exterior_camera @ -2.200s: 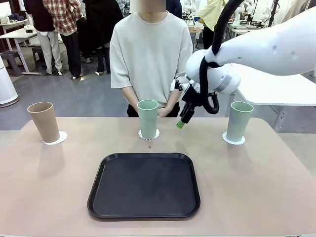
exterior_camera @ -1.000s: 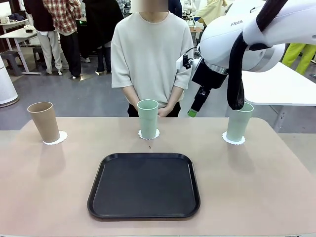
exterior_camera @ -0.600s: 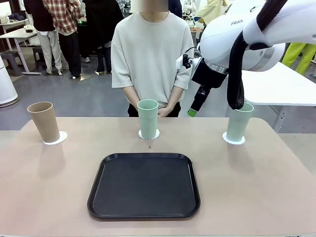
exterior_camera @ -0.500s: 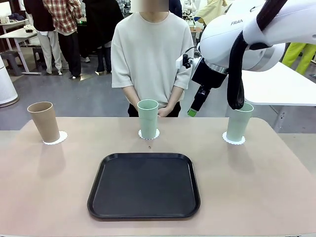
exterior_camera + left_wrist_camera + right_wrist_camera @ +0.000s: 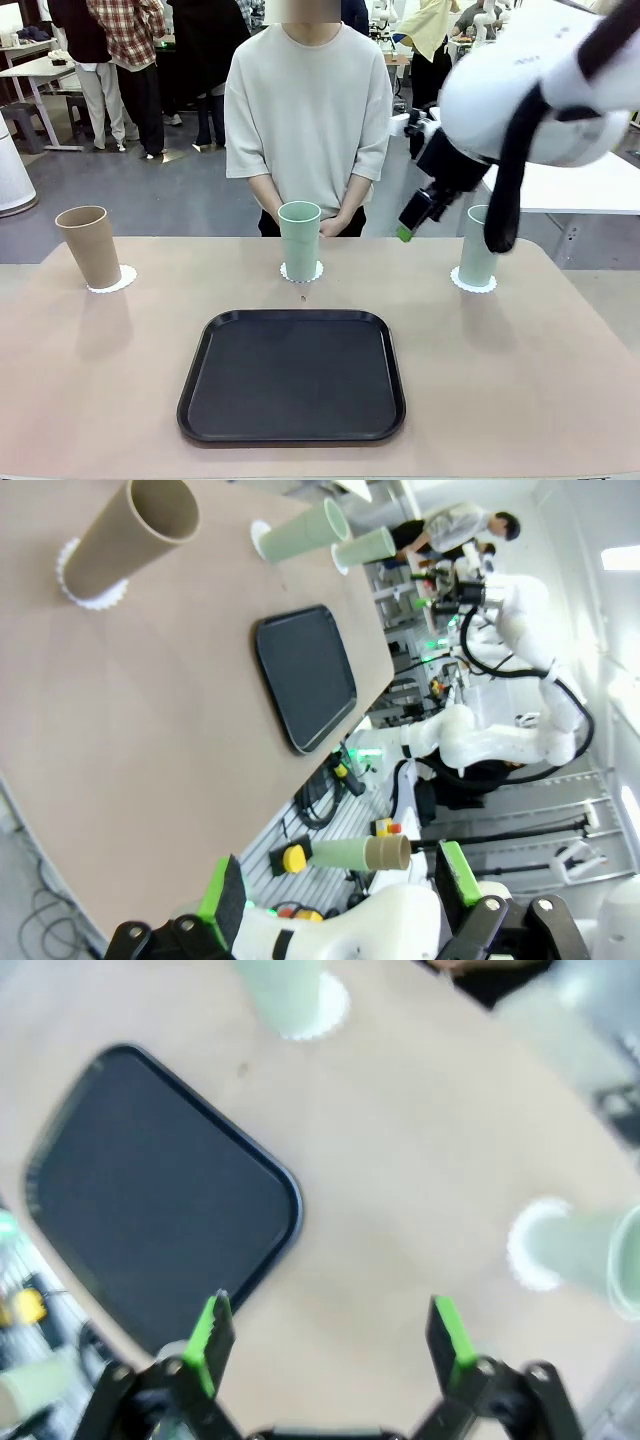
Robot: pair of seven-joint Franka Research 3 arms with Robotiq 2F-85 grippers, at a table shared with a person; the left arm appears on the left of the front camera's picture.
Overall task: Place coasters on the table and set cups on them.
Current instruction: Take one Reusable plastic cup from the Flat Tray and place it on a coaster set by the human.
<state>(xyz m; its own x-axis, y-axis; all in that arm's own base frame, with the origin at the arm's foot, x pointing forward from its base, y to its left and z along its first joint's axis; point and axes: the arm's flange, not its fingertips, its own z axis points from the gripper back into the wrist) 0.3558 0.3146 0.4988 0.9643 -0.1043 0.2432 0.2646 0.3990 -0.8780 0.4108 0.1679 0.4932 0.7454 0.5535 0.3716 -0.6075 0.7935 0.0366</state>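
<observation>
On the tabletop (image 5: 560,380), going left to right across the far edge: a tan cup (image 5: 89,246) stands upright on a coaster (image 5: 113,281), a mint cup (image 5: 299,240) stands on a second coaster (image 5: 301,272) in front of the person (image 5: 307,110), and another mint cup (image 5: 477,246) stands on the third coaster (image 5: 472,283) (this one partly behind the right arm's black cable). Nearer the robot, at the middle, lies a black tray (image 5: 292,375) with nothing on it.

The left gripper (image 5: 340,895) hangs off the tabletop's side, its fingers (image 5: 222,897) apart and holding nothing.

The right gripper (image 5: 330,1338) hovers above the tabletop between the middle and right-hand cups, touching neither; its fingers (image 5: 448,1330) stand wide apart and hold nothing. From the front, only one green-tipped finger is seen.
</observation>
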